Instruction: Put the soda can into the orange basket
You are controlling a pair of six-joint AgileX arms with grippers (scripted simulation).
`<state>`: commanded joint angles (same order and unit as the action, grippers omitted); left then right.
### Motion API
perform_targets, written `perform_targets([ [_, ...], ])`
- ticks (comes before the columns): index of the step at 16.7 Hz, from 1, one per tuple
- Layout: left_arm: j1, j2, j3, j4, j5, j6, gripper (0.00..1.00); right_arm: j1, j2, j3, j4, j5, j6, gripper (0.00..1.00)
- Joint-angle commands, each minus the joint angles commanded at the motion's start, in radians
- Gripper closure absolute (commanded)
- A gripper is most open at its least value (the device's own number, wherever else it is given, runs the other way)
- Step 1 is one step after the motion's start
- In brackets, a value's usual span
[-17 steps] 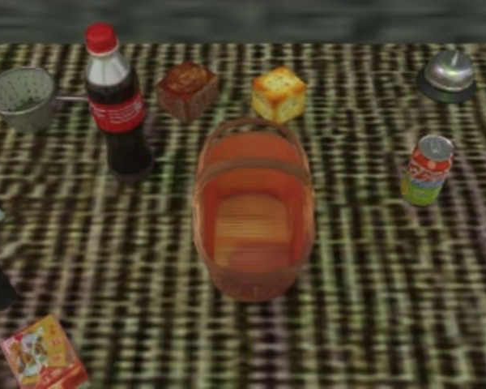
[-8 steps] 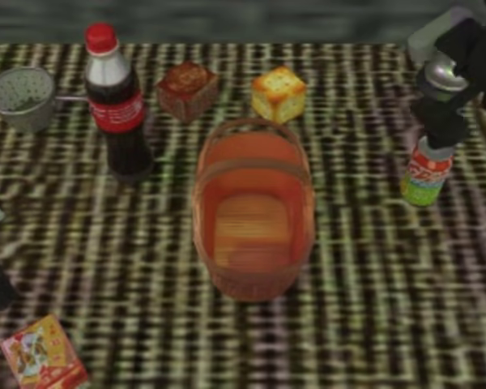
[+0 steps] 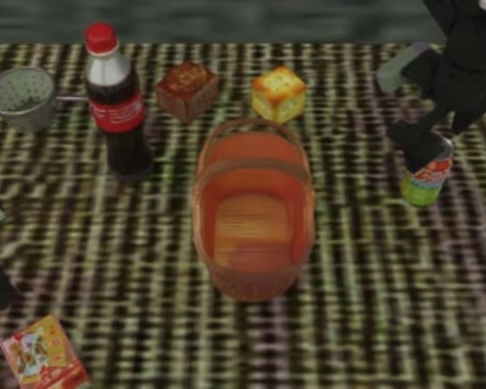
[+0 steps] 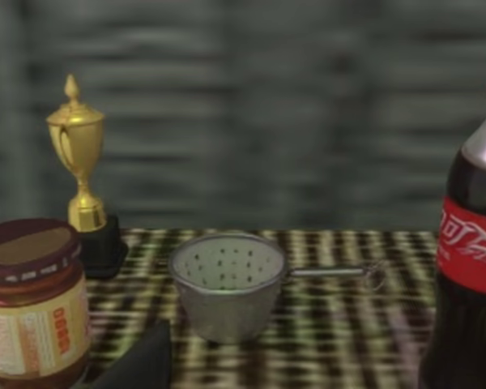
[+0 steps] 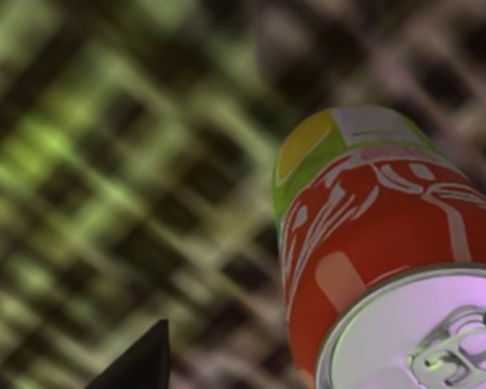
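Top view first: the soda can (image 3: pixel 425 180) stands upright on the woven worktop (image 3: pixel 373 308) near its right side, well apart from the orange basket (image 3: pixel 253 212), which sits empty near the middle with its handle arching across the opening. My right hand (image 3: pixel 421 146) hangs directly over the can's top, presumably placed there so it can come down around the can's body; whether its fingers are spread or closed I cannot tell from above, since the dark wrist covers them. The basket's mouth faces up and nothing blocks the way between it and the can, so a lift and a carry toward the left looks workable. A cola bottle (image 3: pixel 116 101), a grey strainer cup (image 3: pixel 21 97), a brown cube (image 3: pixel 187 91) and a yellow cube (image 3: pixel 279 94) line the far side. My left arm is parked at the left edge.

Left wrist view: it looks over the strainer cup (image 4: pixel 227 284), a jar (image 4: pixel 34 304), a gold trophy (image 4: pixel 81 174) and the cola bottle (image 4: pixel 474 267). My left hand's state cannot be told here.

Right wrist view: the soda can (image 5: pixel 373 235) fills the frame close up, silver lid nearest the camera, red label then green band beyond. One dark fingertip (image 5: pixel 138 365) shows clear of the can, so nothing grips it yet, I judge.
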<state>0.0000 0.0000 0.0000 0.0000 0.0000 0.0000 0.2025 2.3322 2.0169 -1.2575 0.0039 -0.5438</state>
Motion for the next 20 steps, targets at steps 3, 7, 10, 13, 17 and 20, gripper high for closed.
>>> perform_targets([
  [3, 0.0, 0.0, 0.0, 0.0, 0.0, 0.0, 0.0, -0.006, -0.001, -0.003, 0.002, 0.0, 0.001, 0.0],
  [7, 0.0, 0.0, 0.0, 0.0, 0.0, 0.0, 0.0, -0.001, 0.013, -0.056, 0.068, 0.0, -0.001, 0.0],
  [10, 0.0, 0.0, 0.0, 0.0, 0.0, 0.0, 0.0, 0.001, 0.032, -0.119, 0.153, 0.0, 0.001, 0.0],
  [13, 0.0, 0.0, 0.0, 0.0, 0.0, 0.0, 0.0, 0.001, 0.037, -0.136, 0.173, 0.0, 0.001, 0.0],
  [17, 0.0, 0.0, 0.0, 0.0, 0.0, 0.0, 0.0, 0.001, 0.037, -0.136, 0.173, 0.0, 0.001, 0.15],
  [20, 0.0, 0.0, 0.0, 0.0, 0.0, 0.0, 0.0, 0.001, 0.037, -0.136, 0.173, 0.0, 0.001, 0.38],
])
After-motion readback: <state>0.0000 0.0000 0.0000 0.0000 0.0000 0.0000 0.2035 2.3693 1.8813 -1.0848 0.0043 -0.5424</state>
